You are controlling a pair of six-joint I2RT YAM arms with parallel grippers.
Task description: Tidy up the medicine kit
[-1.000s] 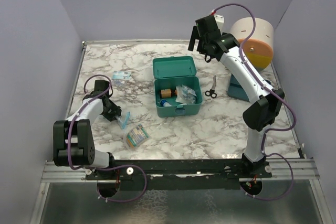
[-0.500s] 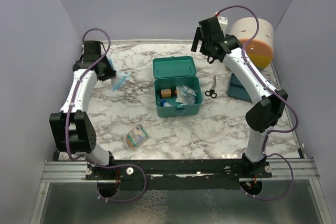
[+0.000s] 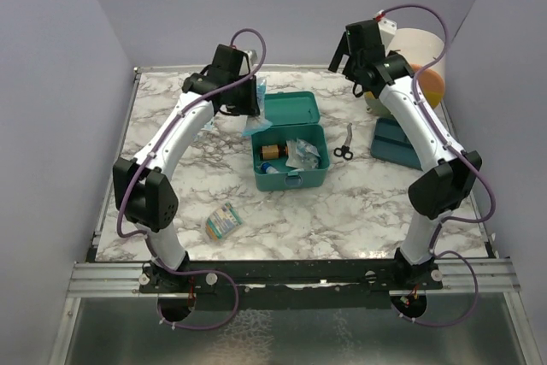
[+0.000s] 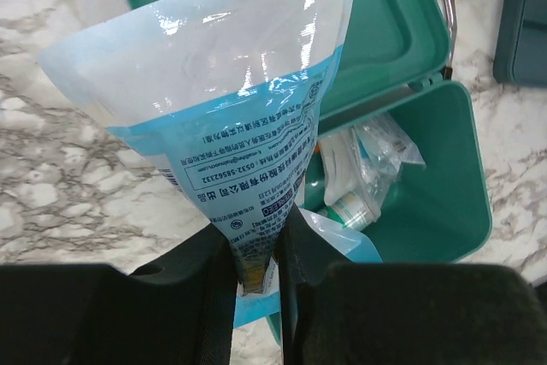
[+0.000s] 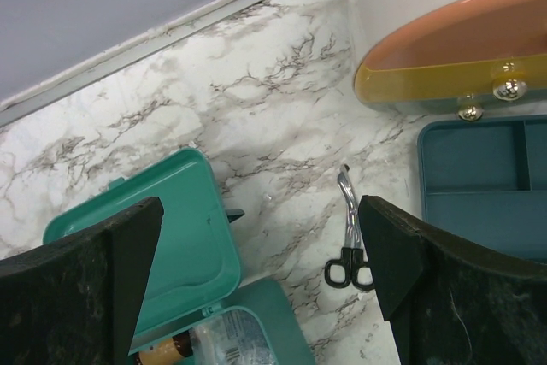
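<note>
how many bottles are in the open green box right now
2. A brown bottle lies at the left of the medicine kit; a small white bottle sits by its front left corner. More may be hidden under the clear packets.

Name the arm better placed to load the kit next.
Left: the left pincer grips a blue packet right at the open medicine kit; the right pincer is open, empty, farther back.

You are swinging the left gripper (image 4: pixel 256 256) off the near-left tabletop (image 3: pixel 359 204), past its far-left corner and across to the medicine kit (image 3: pixel 291 179). It is carrying a blue-and-white packet (image 4: pixel 248 126) pinched in its jaws, now hanging over the kit's left rim. You are also drifting the right gripper (image 3: pixel 342 54) rightward, nearer the round drawer unit (image 3: pixel 420 53).
</note>
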